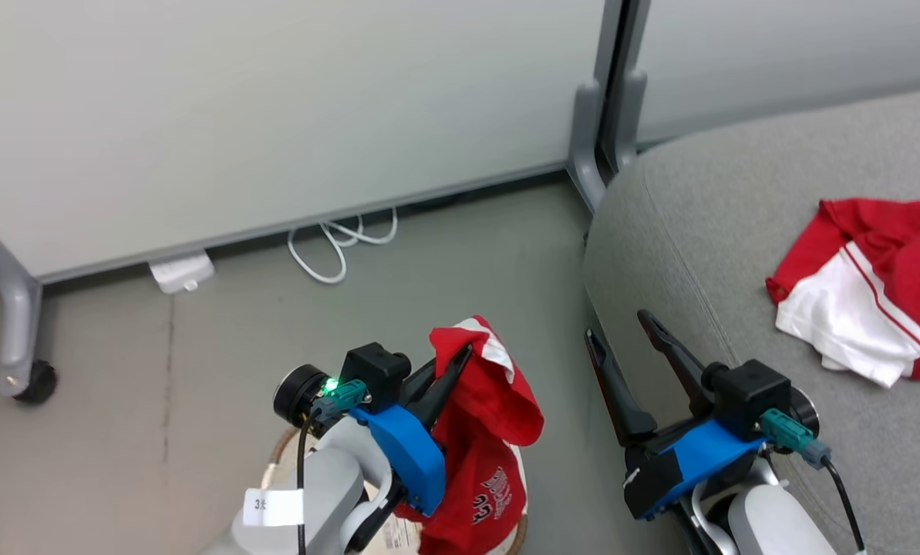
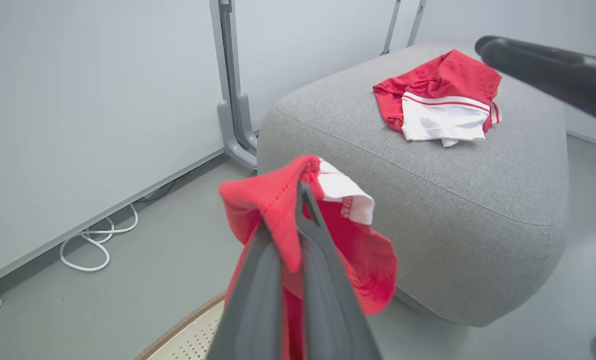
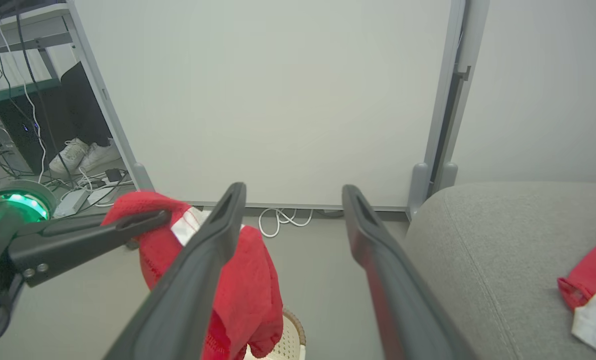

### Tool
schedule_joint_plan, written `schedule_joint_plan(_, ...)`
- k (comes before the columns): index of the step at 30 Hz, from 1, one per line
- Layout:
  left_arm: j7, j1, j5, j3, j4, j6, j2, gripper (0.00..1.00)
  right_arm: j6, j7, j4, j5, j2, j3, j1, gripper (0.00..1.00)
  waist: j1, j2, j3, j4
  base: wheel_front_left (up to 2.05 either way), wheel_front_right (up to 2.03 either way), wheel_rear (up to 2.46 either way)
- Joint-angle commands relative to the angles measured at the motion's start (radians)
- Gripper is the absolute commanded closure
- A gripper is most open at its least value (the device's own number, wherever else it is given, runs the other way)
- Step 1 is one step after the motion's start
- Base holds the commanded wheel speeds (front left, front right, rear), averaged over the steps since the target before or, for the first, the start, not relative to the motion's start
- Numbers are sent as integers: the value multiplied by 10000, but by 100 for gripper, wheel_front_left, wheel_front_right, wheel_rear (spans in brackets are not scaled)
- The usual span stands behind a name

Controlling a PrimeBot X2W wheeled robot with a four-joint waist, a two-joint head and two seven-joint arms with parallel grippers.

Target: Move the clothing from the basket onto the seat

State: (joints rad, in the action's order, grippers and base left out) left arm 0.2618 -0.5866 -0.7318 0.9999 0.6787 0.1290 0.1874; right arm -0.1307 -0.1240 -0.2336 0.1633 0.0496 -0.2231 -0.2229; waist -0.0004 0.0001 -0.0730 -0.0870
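Grey floor (image 1: pixel 467 254) runs up to white partition panels (image 1: pixel 274 100) on grey legs; a white cable (image 1: pixel 336 247) lies coiled at the foot of the panels; one leg ends in a black caster (image 1: pixel 37 381).

Item 1: the seat (image 1: pixel 737 200), light-grey upholstery with a rounded corner and a stitched seam, stands on the robot's right; the striped garment (image 1: pixel 861 301), red with white panels and thin red-white stripes, lies crumpled on its top, well back from the corner.

Item 2: the left claw (image 1: pixel 460 366) is pressed together on a fold of the red garment (image 1: pixel 490 401) with white parts and printed lettering; the fabric drapes over the fingertips with white lining showing at the top; the rest hangs down over the basket (image 2: pixel 198 336), whose brown rim and perforated cream wall show beneath; whether the hem touches the basket cannot be told.

Item 3: the right claw (image 1: pixel 616 325) is spread and holds nothing; it sits just beside the seat's near corner, clear of both garments.

Item 4: a person's white shoes (image 3: pixel 78 155) show beyond the panel's edge in the right wrist view.
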Motion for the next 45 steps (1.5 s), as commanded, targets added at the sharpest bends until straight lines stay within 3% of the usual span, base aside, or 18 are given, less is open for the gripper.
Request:
schedule_joint_plan(1,45,3,92,-130,-208,23,-80,100,-1,93,118,52,15,22,276,0,4,-1,750,479,0,0,0)
schedule_joint_plan(20,46,-2290,-528,414,-7,22,-891,100,-1,423,412,163,15,-171,750,0,4,-1,1264,770,0,0,0)
schedule_joint_plan(32,46,-2817,-941,819,191,22,-1029,100,-1,387,255,301,15,-129,761,0,4,-1,1072,726,0,0,0)
schedule_joint_plan(45,45,-2856,-1054,1113,-195,22,-1226,100,-1,224,-2085,861,15,-609,-934,0,4,-1,823,867,0,0,0)
